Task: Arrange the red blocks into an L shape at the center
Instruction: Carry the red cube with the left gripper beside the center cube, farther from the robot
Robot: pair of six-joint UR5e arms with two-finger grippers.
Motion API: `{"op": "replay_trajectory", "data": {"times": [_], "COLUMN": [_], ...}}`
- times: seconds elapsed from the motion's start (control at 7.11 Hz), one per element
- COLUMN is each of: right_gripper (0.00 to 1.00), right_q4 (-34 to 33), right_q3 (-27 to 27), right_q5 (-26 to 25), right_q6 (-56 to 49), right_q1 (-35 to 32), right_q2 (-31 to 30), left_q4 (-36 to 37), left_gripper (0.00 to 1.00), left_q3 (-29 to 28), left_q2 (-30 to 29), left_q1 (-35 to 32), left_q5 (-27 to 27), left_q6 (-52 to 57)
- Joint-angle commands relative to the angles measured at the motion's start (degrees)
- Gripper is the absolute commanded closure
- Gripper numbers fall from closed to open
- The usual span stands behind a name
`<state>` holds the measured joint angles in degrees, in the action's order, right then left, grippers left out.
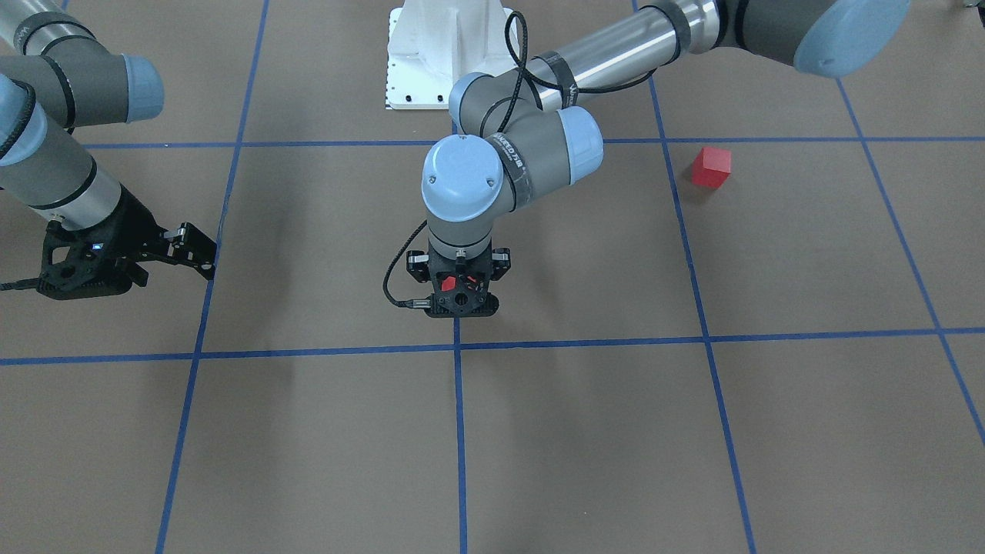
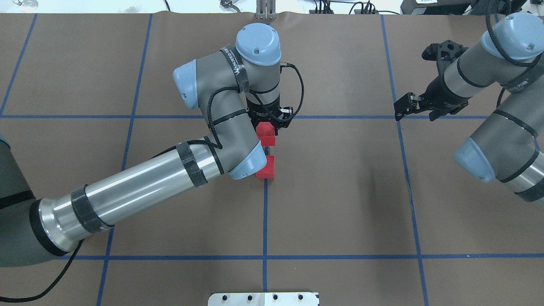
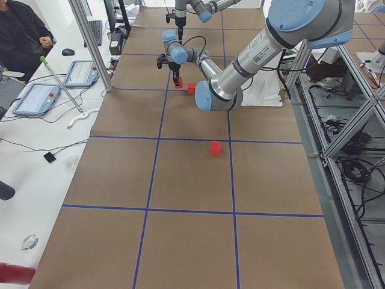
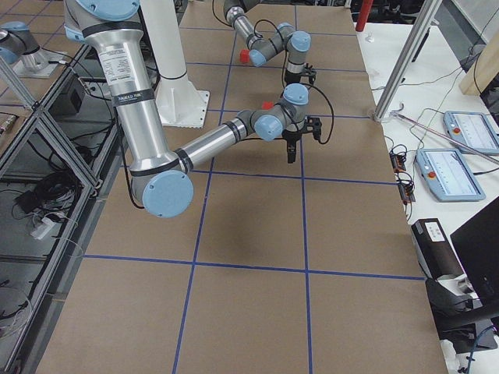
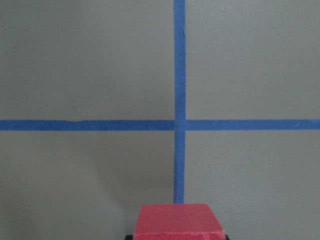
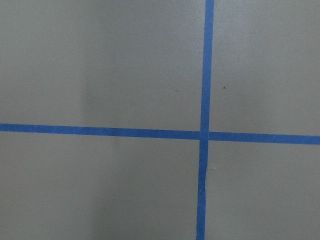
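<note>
Nearest my base, well off to my left past the next blue line, the lone small matte red cube [image 1: 710, 168] sits by itself on the brown paper-covered worktop [image 2: 340, 191]. My left arm is the nearer one to it. Farther out, at the center [image 2: 282, 187], the resting small matte red cube [image 2: 265, 166] lies on the middle blue tape line [image 2: 264, 212], its far-left corner hidden under my left arm's blue joint cap. Straight beyond it along that same line, with a short stretch of bare tape between them, is the held small matte red cube [image 5: 179, 220]. My left tool [image 2: 267, 124] is narrowed onto it from both sides. The cube hangs clear of the paper. That is what the coming move turns on: the held cube is on the far side of the resting one, so I judge it must come back toward me to meet a face. A cube has no long axis, but its front edge looks square to the blue tape crossing [image 5: 179, 124] just ahead. My right tool [image 2: 418, 108] hangs well apart to the right, looking spread and empty. The cubes are plain, and the white lettering on my left wrist band is too small to read.
</note>
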<state>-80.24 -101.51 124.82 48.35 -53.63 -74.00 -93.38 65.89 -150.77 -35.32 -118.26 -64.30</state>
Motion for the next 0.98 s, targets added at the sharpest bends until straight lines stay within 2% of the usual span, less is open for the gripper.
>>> {"op": "replay_trajectory", "data": {"times": [0.0,0.84], "right_gripper": [0.01,0.01], "right_q4": [0.0,0.1], "right_q3": [0.2,0.4], "right_q5": [-0.1,0.0], "right_q6": [0.0,0.0], "right_q1": [0.1,0.1], "right_q2": [0.0,0.1], "left_q4": [-0.1,0.0], "left_gripper": [1.0,1.0], "left_q3": [-0.2,1.0], "left_q2": [-0.2,1.5], "left_q1": [1.6,2.2], "left_q5": [2.2,3.2], "left_q6": [-0.6,-0.8]}}
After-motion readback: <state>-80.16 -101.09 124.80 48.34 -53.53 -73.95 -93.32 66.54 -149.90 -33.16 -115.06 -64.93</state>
